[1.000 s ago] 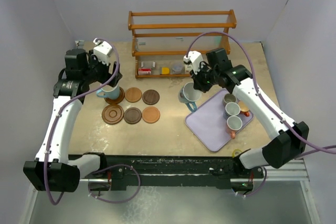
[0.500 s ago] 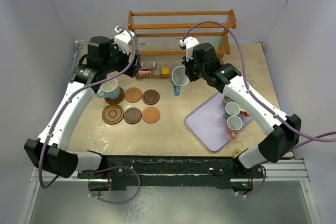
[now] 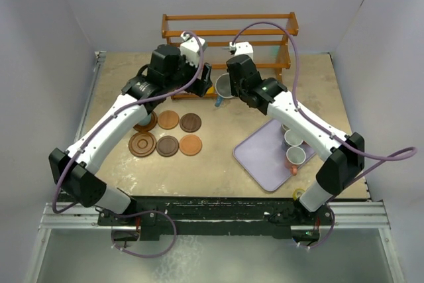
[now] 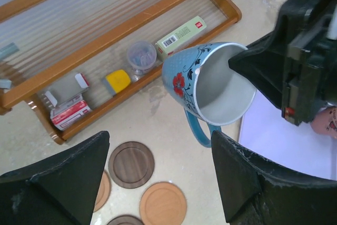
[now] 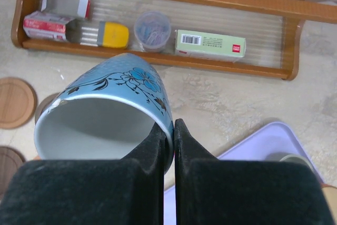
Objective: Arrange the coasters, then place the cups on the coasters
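Observation:
A light blue flowered cup [image 4: 210, 85] hangs tilted in the air in front of the shelf, with my right gripper [image 5: 174, 129] shut on its rim [image 3: 224, 87]. My left gripper [image 4: 160, 143] is open just beside and above that cup, with nothing between its fingers [image 4: 63, 183]. Below it on the table lie the coasters: a dark one [image 4: 131, 164], an orange one [image 4: 162, 203], and several more in two rows [image 3: 167, 145]. The back-left coaster [image 3: 141, 126] is mostly hidden under my left arm. Small cups [image 3: 295, 156] stand on the lavender tray [image 3: 262, 157].
A wooden shelf rack [image 3: 228, 31] stands at the back, holding small boxes [image 5: 210, 44], a yellow item [image 5: 115, 35] and a clear jar [image 5: 152, 28]. The two arms nearly meet at the table's back centre. The tray lies front right.
My left arm swung right from the back-left coaster to the table's back centre, gripper still open. My right arm carried the blue cup left and back from beside the tray towards the shelf.

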Robot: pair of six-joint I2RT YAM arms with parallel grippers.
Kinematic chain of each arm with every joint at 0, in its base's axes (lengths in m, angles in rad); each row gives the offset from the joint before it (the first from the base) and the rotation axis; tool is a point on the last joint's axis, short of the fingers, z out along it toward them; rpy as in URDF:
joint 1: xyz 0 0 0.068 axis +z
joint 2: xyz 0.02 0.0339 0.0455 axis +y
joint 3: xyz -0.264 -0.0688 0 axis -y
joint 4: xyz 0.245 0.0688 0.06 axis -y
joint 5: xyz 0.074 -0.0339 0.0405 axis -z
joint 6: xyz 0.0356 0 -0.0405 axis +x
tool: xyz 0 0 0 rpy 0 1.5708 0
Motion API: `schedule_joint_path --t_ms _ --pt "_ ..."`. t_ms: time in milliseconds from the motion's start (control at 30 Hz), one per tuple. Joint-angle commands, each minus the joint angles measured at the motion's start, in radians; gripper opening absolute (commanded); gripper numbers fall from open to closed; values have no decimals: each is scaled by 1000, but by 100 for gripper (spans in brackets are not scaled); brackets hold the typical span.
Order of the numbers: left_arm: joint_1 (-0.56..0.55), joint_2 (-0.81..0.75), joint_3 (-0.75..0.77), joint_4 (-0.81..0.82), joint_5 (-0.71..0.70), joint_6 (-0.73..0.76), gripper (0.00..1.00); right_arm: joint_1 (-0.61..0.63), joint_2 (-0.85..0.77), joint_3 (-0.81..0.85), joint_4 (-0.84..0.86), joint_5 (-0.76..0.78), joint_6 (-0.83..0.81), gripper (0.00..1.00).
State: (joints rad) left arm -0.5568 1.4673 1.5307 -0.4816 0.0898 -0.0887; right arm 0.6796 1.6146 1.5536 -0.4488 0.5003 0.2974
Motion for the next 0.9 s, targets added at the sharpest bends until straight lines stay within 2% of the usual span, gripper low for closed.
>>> schedule_joint_path --t_ms 0,300,867 --pt "-18 41 46 77 -56 -108 75 11 -27 97 40 152 135 0" --pt "-39 106 60 143 -26 -205 74 18 -9 118 -7 179 203 0" --pt "-43 145 78 176 -38 -251 69 42 11 137 -25 178 212 0"
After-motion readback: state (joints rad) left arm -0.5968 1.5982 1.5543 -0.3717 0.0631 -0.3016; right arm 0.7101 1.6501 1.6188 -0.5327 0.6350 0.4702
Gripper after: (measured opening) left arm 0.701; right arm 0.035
